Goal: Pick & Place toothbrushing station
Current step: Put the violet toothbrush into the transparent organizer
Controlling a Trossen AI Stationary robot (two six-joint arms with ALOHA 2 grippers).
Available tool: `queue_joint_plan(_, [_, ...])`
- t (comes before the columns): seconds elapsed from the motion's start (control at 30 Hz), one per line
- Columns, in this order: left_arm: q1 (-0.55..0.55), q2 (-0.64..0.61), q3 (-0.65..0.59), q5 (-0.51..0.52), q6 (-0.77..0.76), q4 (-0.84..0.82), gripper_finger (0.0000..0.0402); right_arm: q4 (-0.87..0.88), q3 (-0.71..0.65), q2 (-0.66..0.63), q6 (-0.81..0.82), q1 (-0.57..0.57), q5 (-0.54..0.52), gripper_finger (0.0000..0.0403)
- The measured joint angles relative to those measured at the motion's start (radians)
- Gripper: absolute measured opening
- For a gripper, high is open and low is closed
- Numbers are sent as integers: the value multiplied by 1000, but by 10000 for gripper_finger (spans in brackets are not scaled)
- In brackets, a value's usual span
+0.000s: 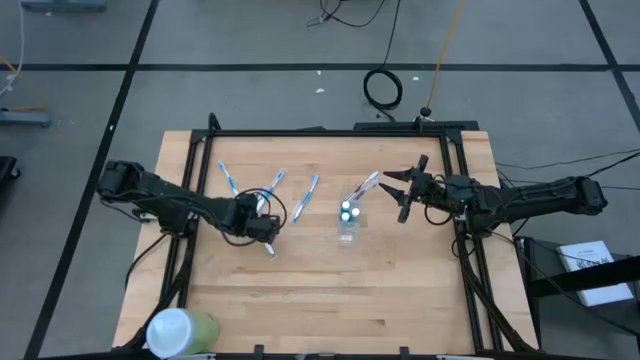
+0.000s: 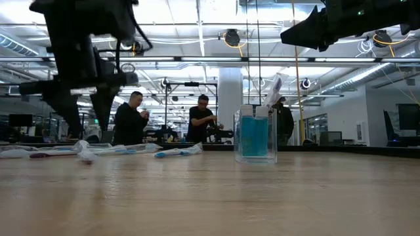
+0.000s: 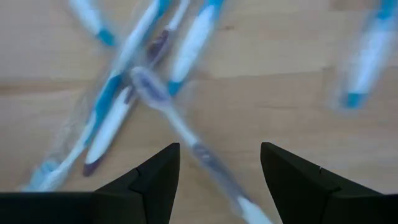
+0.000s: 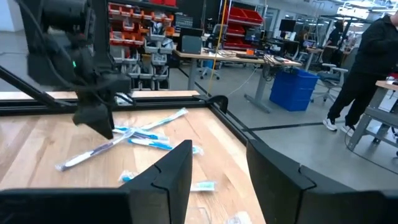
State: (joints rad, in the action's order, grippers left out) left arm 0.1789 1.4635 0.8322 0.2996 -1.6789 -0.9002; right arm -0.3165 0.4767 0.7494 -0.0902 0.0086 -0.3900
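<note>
A small clear cup (image 1: 348, 226) stands upright right of the table's middle. It holds white-capped tubes (image 1: 347, 212) and one toothbrush (image 1: 366, 185) that leans on its rim; the cup also shows in the low view (image 2: 256, 139). Several blue-and-white toothbrushes (image 1: 308, 195) lie flat on the table's left half. A pinkish-purple brush (image 3: 186, 134) lies among them. My left gripper (image 3: 219, 155) is open and hovers over that brush, one finger on either side of its handle, clear of the table in the low view (image 2: 84, 121). My right gripper (image 1: 393, 195) is open and empty, raised just right of the cup.
A large pale-green cylindrical container (image 1: 182, 332) stands at the table's near left corner. A dark frame (image 1: 330, 132) runs along the far edge and both sides. People stand in the room beyond the table (image 2: 131, 118). Bare wood lies near the front edge (image 1: 340, 300).
</note>
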Motion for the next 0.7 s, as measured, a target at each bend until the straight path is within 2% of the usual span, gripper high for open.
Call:
queue_joint_plan(0.2, [-57, 82, -23, -27, -29, -13, 227, 0, 0, 0, 25, 0, 4, 144])
queue_joint_plan(0.33, [-89, 113, -28, -30, 20, 22, 227, 1, 0, 0, 26, 0, 26, 142])
queue_joint_plan(0.47, [-106, 122, -28, -31, 125, 163, 227, 1, 0, 0, 26, 0, 34, 140])
queue_joint_plan(0.7, [-113, 123, -28, -39, 396, 465, 227, 1, 0, 0, 26, 0, 31, 139])
